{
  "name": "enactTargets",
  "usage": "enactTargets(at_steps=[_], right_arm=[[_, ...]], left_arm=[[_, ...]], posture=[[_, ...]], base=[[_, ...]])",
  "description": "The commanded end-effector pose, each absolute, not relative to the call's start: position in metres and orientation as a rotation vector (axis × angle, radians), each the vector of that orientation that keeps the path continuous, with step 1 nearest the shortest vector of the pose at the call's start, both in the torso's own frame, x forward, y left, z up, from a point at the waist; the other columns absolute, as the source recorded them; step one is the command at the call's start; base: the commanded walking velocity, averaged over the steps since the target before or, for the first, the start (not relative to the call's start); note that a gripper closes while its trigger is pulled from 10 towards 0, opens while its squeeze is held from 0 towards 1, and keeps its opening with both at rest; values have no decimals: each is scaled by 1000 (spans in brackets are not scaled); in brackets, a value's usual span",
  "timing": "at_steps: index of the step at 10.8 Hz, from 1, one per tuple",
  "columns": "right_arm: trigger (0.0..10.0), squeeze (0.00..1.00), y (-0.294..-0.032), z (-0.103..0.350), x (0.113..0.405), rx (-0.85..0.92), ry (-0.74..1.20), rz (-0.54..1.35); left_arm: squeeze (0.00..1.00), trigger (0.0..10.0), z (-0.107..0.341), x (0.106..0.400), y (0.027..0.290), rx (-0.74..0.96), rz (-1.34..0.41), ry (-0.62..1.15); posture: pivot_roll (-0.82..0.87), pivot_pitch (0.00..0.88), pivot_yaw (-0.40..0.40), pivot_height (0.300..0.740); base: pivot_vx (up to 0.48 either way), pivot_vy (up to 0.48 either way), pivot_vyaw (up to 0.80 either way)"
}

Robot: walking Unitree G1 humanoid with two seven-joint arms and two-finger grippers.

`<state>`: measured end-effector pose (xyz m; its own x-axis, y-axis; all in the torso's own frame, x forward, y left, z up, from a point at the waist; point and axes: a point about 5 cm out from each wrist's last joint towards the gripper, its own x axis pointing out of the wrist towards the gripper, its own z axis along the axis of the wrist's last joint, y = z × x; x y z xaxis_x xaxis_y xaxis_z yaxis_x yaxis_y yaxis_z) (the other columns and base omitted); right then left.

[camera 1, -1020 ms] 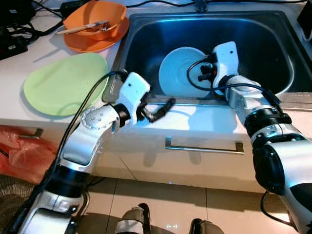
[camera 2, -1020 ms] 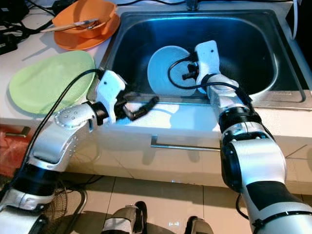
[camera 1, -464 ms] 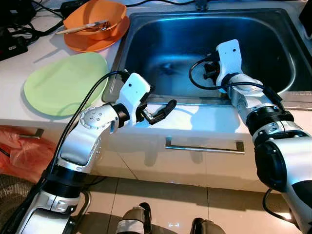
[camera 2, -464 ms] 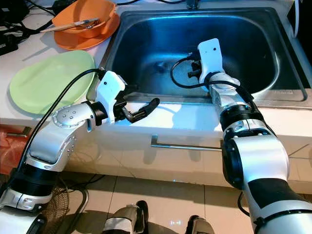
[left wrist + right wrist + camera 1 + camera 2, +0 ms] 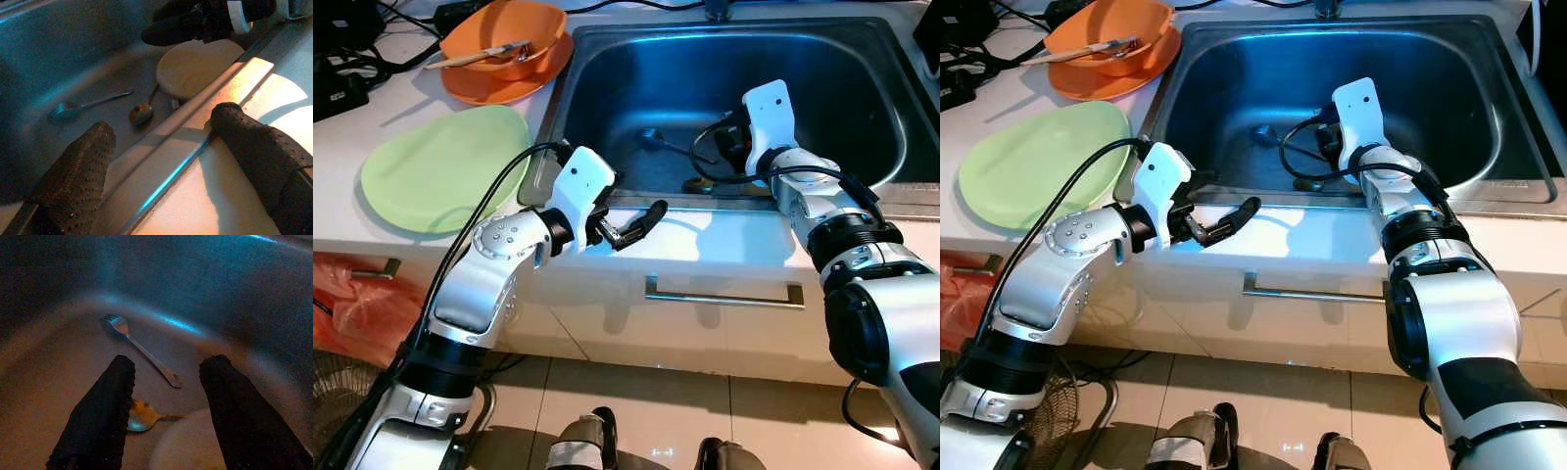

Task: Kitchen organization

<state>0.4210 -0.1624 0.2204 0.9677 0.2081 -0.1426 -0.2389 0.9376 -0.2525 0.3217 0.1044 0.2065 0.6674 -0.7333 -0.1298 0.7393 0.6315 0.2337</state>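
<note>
Now the sink (image 5: 607, 59) floor lies bare where a pale plate stood tilted against the near wall a second ago; a fork (image 5: 139, 350) and a spoon (image 5: 142, 417) have come into sight on the steel. The plate (image 5: 198, 66) has dropped flat near the front wall, beneath the right end effector (image 5: 168, 404), whose fingers are spread with nothing between them, poised just over the spoon and the plate's rim. The left end effector (image 5: 631, 225) hovers above the front lip of the sink, fingers also apart and empty, one side over the basin and one over the white surface (image 5: 724, 245).

On the surface to the left sit a green plate (image 5: 445, 166) and an orange bowl (image 5: 509, 34) on an orange plate, with a utensil lying in the bowl.

Judging by this, the plate seems released rather than lifted out, so it, the fork and the spoon all remain to be collected from the sink.
</note>
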Motion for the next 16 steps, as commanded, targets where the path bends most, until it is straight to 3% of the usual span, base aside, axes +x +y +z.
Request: enactTargets(at_steps=[1,4,8,13,16], right_arm=[[10000,1000,-162,220,421,-264,105,241],[10000,1000,-146,236,419,-159,-41,347],[10000,1000,-144,246,407,-68,-173,346],[10000,1000,-147,227,386,24,-130,310],[10000,1000,-148,223,377,55,-114,283]], left_arm=[[871,10000,182,322,115,269,-790,145],[1000,10000,186,328,120,307,-668,61],[1000,10000,188,345,139,418,-321,4],[1000,10000,185,321,151,637,-291,-4],[1000,10000,189,310,191,784,-87,11]], posture=[[196,222,105,740],[171,193,92,740],[149,138,79,740],[164,136,76,740],[173,144,72,740]], base=[[0,0,0],[0,0,0],[0,0,0],[0,0,0],[0,0,0]])
